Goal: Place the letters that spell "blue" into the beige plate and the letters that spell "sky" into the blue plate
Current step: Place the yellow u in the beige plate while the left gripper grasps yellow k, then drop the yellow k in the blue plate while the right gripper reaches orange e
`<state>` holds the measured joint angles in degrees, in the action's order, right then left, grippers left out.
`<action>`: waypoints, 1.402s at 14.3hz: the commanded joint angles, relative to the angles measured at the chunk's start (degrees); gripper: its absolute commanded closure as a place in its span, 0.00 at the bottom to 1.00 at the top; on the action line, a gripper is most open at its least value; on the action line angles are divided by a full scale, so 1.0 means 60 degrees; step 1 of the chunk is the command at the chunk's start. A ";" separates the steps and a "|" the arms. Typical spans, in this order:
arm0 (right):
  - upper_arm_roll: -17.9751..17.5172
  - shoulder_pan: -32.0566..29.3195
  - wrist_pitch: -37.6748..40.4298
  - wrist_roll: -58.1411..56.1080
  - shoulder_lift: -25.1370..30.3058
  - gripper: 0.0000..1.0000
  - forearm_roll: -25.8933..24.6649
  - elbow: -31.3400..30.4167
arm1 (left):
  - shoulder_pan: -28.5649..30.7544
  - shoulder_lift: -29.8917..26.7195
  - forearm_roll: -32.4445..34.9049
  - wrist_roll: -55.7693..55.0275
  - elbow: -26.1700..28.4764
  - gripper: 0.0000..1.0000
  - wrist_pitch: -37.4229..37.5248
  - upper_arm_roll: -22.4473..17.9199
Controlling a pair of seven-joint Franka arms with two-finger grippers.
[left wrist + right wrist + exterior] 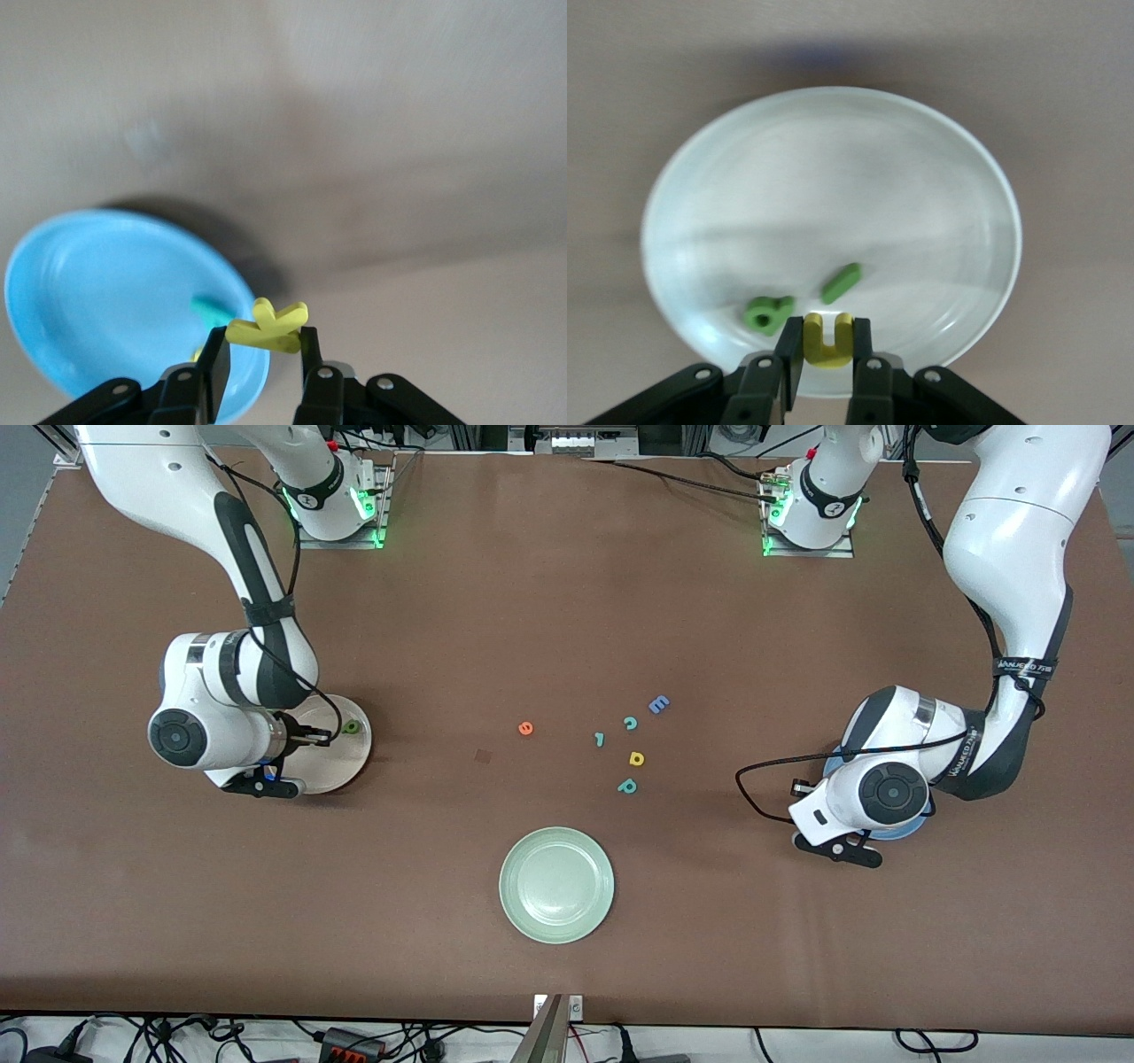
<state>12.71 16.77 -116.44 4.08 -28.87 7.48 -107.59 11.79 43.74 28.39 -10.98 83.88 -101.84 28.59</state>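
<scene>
Yellow u (827,340) pinched between the right gripper's (827,354) narrowed fingers, hanging over the beige plate (833,177) at the right arm's end of the table, with the olive b (768,312) and green l (842,282) lying on the plate just beside the fingertips. Yellow k (266,328) clamped likewise in the left gripper (263,354), held over the rim of the blue plate (106,292) at the left arm's end, teal y (209,310) lying in that plate close to the fingers. Orange e (525,728) on the bare table mid-way between the plates, well apart from both grippers.
</scene>
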 commanded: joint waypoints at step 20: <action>-0.0229 0.1580 -0.0909 -0.0566 0.0403 0.00 0.0348 0.0426 | 0.1918 -0.0726 -0.0074 -0.0785 0.0215 0.00 0.1165 0.2204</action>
<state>11.06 20.77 -121.02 -2.01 -26.39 8.22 -105.80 22.98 43.05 28.17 -7.58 84.80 -98.85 38.20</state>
